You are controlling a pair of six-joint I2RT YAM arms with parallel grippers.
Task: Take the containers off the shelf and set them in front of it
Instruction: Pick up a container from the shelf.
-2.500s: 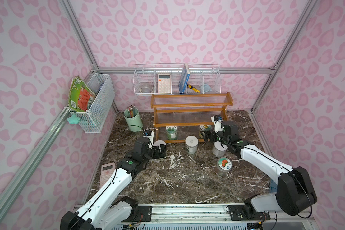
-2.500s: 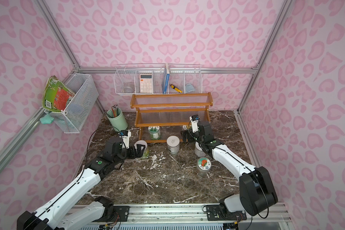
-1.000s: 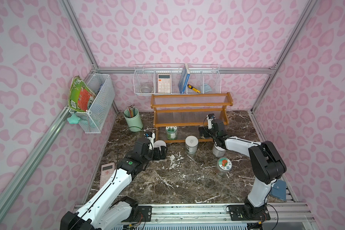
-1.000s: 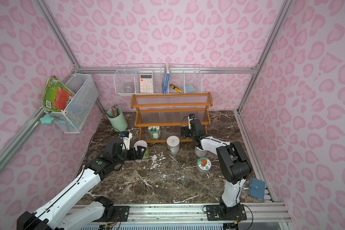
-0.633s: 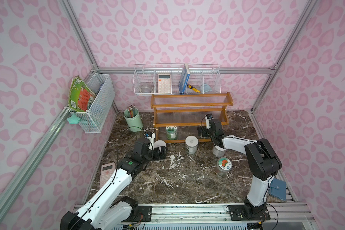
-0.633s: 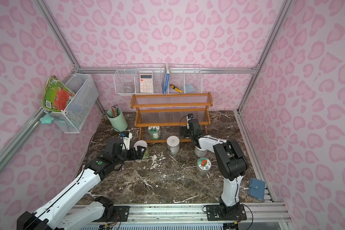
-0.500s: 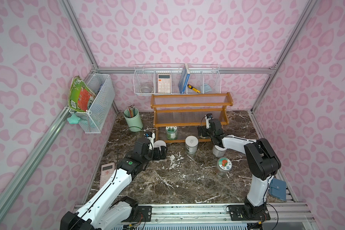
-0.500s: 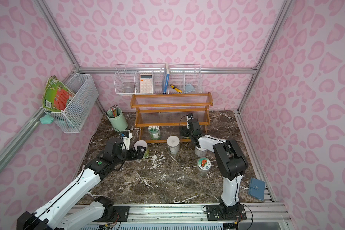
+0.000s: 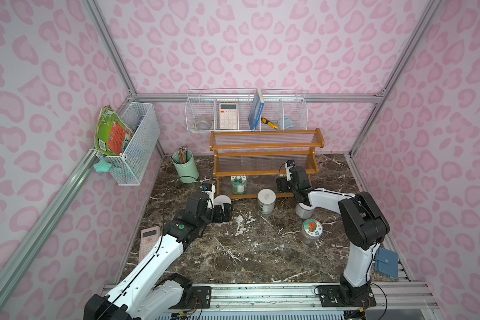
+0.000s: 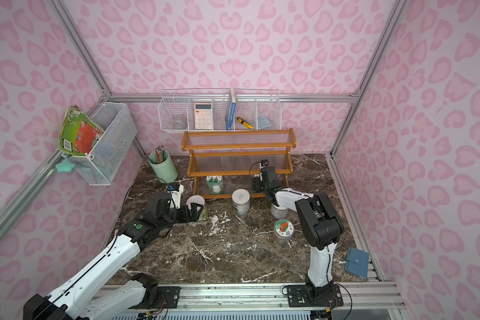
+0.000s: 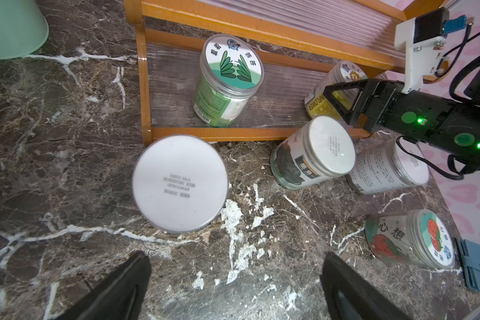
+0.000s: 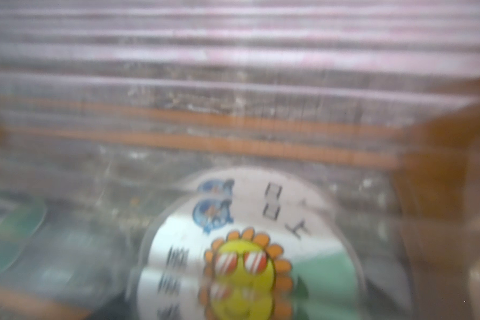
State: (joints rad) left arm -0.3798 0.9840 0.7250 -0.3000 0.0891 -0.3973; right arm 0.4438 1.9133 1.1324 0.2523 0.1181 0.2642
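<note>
Jar of clear plastic with sunflower-printed white lid (image 11: 319,101): bottom tier, right end, of orange-brown wooden stepped shelf (image 9: 266,151). Right pincer (image 9: 282,185) has just clamped onto it; lift-off judged next. Left pincer (image 11: 236,256) spread wide, empty. Plain-lidded clear jar (image 11: 179,182) stands on marble table (image 9: 233,255) just ahead. Leaf-lidded clear jar (image 9: 238,185) is also on the bottom tier.

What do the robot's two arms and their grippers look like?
The left arm and right arm have white tubular links, black joints and thin black cables alongside. Green stickers mark the black housings, and green lights glow on the right one. The left gripper and right gripper have black angular fingers, with a white camera bracket above each.
</note>
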